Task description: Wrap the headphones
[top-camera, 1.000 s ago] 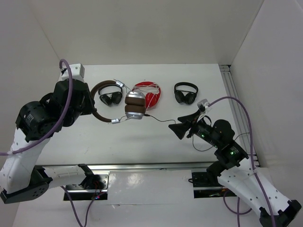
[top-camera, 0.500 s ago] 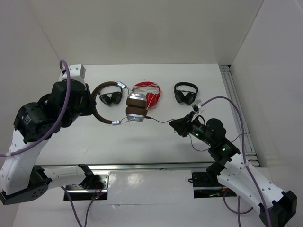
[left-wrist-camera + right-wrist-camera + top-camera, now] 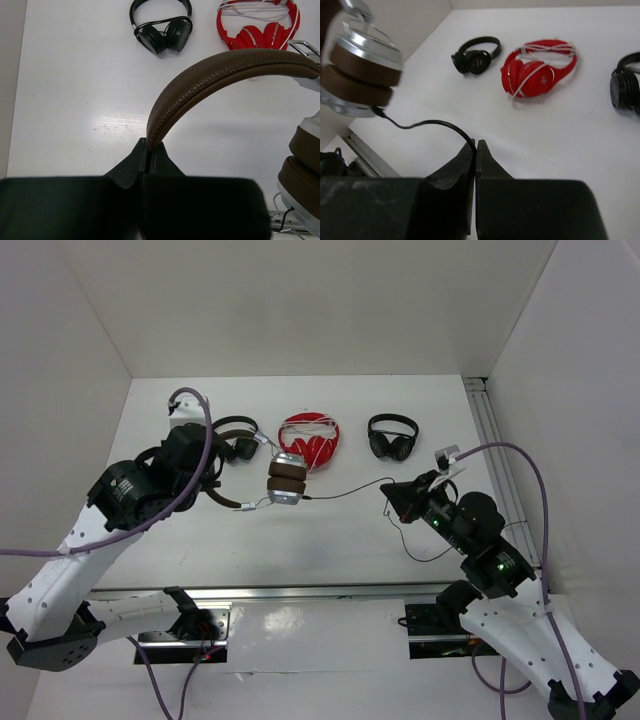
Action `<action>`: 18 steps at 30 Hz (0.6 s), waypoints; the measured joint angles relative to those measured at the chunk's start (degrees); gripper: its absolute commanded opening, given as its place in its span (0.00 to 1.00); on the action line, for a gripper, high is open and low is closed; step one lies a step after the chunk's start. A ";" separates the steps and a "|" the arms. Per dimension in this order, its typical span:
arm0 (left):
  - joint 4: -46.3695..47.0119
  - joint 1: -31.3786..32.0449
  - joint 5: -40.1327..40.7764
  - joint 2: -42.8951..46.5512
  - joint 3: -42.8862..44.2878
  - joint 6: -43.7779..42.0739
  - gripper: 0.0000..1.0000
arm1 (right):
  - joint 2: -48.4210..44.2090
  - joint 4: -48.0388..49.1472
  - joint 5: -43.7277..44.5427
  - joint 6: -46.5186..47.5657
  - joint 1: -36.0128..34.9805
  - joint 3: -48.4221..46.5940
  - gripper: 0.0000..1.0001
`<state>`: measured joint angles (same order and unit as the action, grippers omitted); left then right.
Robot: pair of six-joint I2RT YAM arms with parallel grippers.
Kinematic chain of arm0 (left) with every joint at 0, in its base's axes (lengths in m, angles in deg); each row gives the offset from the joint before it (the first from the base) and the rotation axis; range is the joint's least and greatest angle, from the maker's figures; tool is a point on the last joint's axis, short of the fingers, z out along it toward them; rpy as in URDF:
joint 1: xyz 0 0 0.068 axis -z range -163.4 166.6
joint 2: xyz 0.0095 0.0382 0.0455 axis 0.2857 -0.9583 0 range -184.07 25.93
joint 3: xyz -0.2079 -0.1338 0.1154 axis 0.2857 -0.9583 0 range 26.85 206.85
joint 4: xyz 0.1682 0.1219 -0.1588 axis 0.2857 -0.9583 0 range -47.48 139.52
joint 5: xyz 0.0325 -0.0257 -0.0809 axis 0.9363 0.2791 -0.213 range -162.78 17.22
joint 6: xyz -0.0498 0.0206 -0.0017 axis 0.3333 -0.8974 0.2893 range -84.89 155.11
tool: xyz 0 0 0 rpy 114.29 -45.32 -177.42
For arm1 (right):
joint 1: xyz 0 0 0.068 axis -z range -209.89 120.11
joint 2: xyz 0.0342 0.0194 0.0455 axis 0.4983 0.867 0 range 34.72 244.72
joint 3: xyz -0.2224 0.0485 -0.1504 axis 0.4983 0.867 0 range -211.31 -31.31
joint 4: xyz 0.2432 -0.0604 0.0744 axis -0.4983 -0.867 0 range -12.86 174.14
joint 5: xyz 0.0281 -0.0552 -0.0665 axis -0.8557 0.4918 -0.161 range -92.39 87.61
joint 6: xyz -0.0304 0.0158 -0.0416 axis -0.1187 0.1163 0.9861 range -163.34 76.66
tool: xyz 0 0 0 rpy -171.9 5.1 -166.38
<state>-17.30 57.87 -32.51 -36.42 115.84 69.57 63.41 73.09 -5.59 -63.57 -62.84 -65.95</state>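
Note:
The headphones (image 3: 285, 480) have a brown headband (image 3: 220, 75) and silver-and-brown ear cups (image 3: 362, 70), and they hang tilted above the table. My left gripper (image 3: 150, 145) is shut on the middle of the headband arc; in the top view it (image 3: 213, 488) is just left of the cups. The thin black cable (image 3: 345, 492) runs from the cups rightward to my right gripper (image 3: 390, 490). In the right wrist view that gripper (image 3: 475, 146) is shut, with the cable (image 3: 427, 122) curving down between its fingertips. More cable lies slack on the table (image 3: 420, 555) beyond it.
A red pair with white cord (image 3: 310, 440) lies behind the held cups. One black pair (image 3: 393, 435) lies at the back right, another (image 3: 238, 445) is partly hidden by my left arm. A metal rail (image 3: 495, 440) runs along the right wall.
My right gripper has closed from wide open onto the cable and pulled it fairly straight. My left arm has come down and turned a little, still holding the brown headphones.

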 measured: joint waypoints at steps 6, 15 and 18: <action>8.74 0.02 -2.10 0.63 -7.82 -6.10 0.00 | 3.52 -4.44 -3.43 3.08 0.00 -9.99 0.00; 13.99 7.39 -12.63 -2.80 -10.67 -16.15 0.00 | 7.82 -9.33 -14.56 8.87 0.00 -13.84 0.00; 14.71 10.36 -15.89 -3.67 -10.67 -18.16 0.00 | 7.89 -10.14 -16.11 9.68 0.00 -13.86 0.00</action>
<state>-2.59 68.23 -48.40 -40.09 105.17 51.40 71.30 62.95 -21.70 -53.88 -62.84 -79.80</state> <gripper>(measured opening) 0.049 0.034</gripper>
